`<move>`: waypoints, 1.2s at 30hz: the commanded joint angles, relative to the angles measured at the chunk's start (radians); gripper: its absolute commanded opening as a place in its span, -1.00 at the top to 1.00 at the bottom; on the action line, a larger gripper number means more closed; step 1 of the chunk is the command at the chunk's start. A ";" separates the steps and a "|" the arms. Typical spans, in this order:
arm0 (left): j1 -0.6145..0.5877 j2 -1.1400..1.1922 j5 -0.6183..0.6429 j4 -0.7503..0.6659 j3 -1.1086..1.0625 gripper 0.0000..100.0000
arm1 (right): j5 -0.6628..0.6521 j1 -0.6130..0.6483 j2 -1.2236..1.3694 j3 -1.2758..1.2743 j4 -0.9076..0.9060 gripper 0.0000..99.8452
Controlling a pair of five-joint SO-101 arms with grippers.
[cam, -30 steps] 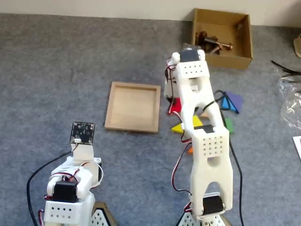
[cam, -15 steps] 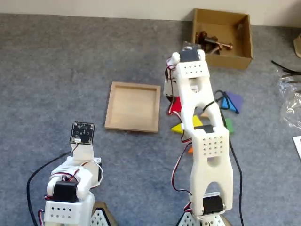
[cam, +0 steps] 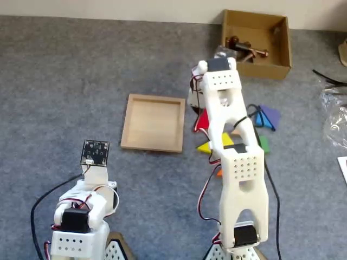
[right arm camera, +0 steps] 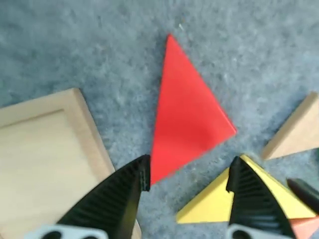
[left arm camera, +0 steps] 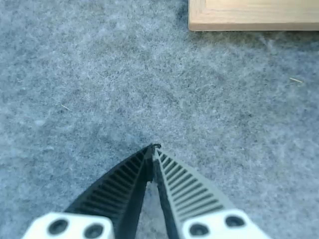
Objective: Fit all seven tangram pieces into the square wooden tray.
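Your right gripper (right arm camera: pixel 189 173) is open, jaws spread either side of one corner of the red triangle (right arm camera: pixel 187 114). That piece lies on the grey carpet (right arm camera: pixel 249 40), just beside the wooden tray (right arm camera: pixel 88 127), with the yellow triangle (right arm camera: pixel 219 201) close by. Your left gripper (left arm camera: pixel 152 148) is closed on nothing, over carpet near the tray's edge.

The left arm (cam: pixel 82 214) sits folded at 7 o'clock, its left gripper (left arm camera: pixel 152 147) pointing toward 12, jaws pressed together. The right arm (cam: pixel 238 162) extends from 5 o'clock toward 12, its right gripper (right arm camera: pixel 189 172) aimed downward, jaws spread apart.
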State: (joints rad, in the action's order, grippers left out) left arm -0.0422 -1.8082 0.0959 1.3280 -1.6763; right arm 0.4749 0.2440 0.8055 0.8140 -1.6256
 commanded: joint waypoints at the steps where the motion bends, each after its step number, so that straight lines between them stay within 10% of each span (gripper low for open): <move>1: 0.018 -0.007 0.006 -0.003 -0.019 0.99 | 0.012 -0.005 0.024 0.005 0.015 0.52; 36: 0.018 -0.007 0.006 -0.003 -0.019 0.99 | -0.023 -0.042 0.038 0.068 0.005 0.51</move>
State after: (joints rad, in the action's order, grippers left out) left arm -0.0422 -1.8082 0.0959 1.3280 -1.6763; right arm 0.4810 0.2163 0.8853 0.8247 -1.6180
